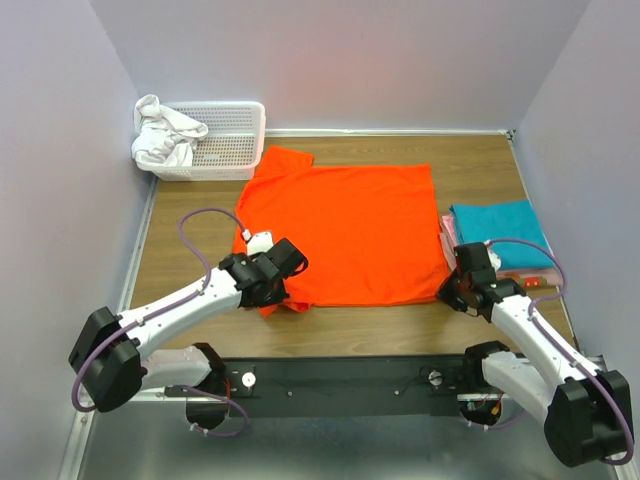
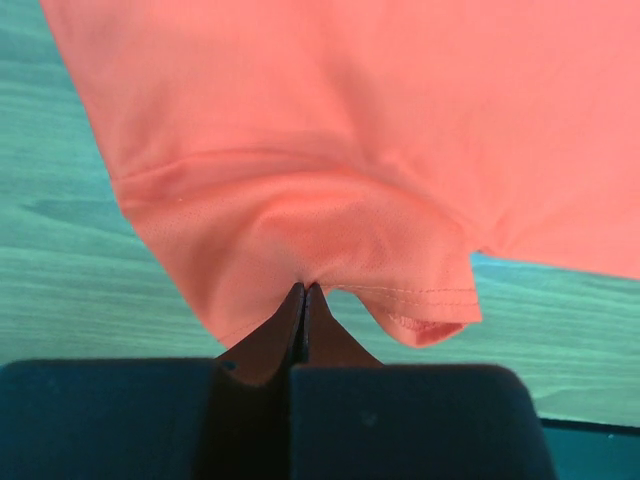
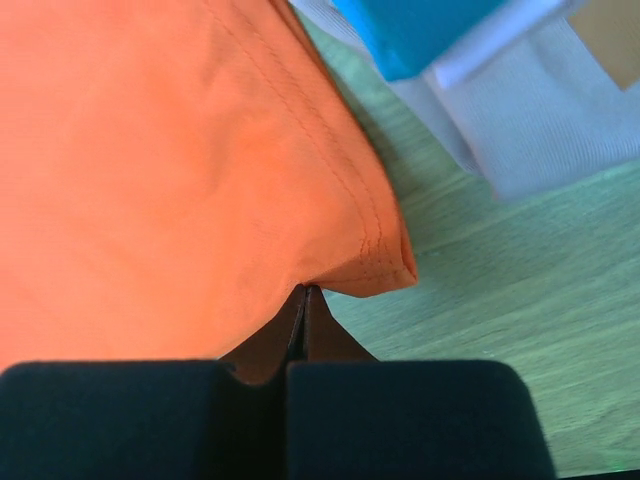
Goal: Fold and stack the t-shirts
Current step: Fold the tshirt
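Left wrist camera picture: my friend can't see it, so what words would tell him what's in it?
The left gripper, shut tight, pinches the near edge of an orange t-shirt, just beside a stitched hem corner that curls up a little. The shirt fills most of the view and lies on a wooden table.

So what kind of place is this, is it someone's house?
Probably a robot test booth, not a house: plain walls box in a wooden table, two robot arms are bolted along its near edge, and an orange shirt lies spread out for folding.
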`<action>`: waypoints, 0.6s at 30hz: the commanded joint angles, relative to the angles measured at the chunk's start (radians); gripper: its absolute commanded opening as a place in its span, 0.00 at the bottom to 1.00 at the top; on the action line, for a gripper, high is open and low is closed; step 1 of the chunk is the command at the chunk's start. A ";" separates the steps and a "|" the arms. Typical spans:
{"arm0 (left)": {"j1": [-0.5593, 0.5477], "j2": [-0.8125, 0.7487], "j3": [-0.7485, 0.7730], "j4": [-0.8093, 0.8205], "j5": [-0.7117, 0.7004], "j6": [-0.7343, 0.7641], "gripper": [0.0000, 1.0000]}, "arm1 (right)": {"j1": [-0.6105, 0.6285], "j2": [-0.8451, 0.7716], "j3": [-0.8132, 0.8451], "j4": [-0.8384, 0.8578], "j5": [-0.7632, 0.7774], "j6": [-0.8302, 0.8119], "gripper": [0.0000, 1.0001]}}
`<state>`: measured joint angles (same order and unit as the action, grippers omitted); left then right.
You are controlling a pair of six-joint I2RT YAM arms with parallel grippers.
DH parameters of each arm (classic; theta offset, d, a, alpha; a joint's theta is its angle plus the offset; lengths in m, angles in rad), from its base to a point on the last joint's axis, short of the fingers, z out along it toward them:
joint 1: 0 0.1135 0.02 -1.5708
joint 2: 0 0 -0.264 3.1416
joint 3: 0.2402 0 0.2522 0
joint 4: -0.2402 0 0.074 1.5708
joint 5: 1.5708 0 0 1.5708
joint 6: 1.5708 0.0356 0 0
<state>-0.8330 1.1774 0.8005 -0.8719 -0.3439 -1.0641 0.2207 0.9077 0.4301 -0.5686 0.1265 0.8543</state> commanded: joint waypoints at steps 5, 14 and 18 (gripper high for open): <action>0.070 0.037 0.060 0.057 -0.079 0.073 0.00 | -0.001 0.029 0.108 0.027 0.036 -0.066 0.00; 0.166 0.062 0.130 0.117 -0.116 0.185 0.00 | 0.000 0.134 0.177 0.122 0.047 -0.097 0.00; 0.189 0.106 0.166 0.143 -0.130 0.236 0.00 | 0.000 0.166 0.226 0.159 0.071 -0.110 0.00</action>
<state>-0.6643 1.2419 0.9215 -0.7734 -0.4122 -0.8978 0.2207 1.0534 0.5957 -0.4789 0.1444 0.7712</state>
